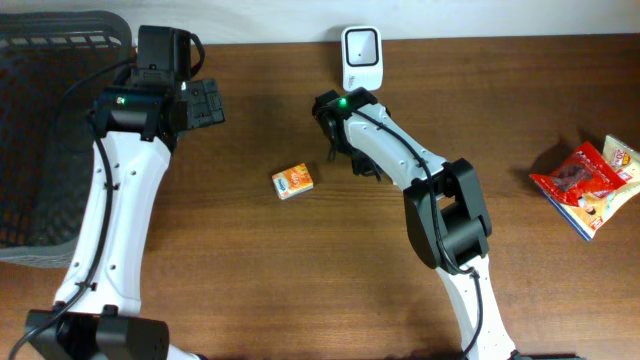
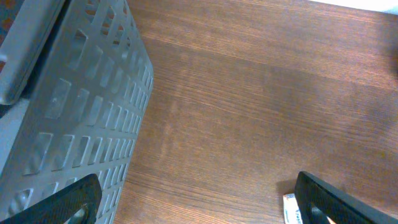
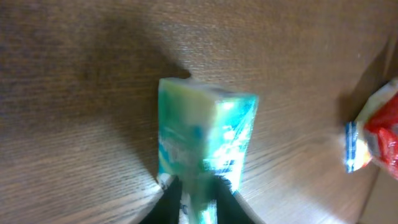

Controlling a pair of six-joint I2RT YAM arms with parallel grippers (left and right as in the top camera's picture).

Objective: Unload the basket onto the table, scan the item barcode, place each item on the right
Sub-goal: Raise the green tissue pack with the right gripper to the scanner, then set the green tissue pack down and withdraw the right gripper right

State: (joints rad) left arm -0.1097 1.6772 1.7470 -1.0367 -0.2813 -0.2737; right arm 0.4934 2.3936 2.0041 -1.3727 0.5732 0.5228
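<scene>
Open tabletop (image 1: 270, 90) between basket (image 1: 40, 130) and scanner (image 1: 360, 55)

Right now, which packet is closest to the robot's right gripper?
The green box, sitting between the fingers of the right gripper; the orange box and red packets lie farther off.

Even overhead light, soft shadows on the table (image 1: 300, 280), right wrist view blurred, glare on green carton (image 3: 208, 134)

1. A dark slotted basket (image 1: 45, 130) stands just to the left of the left gripper (image 2: 198, 186).
2. A small orange box (image 1: 293, 181) lies on the wooden table (image 1: 250, 280), between the two grippers and nearer the right gripper (image 3: 198, 205).
3. Red snack packets (image 1: 590, 180) lie well off to the right gripper's right.
</scene>
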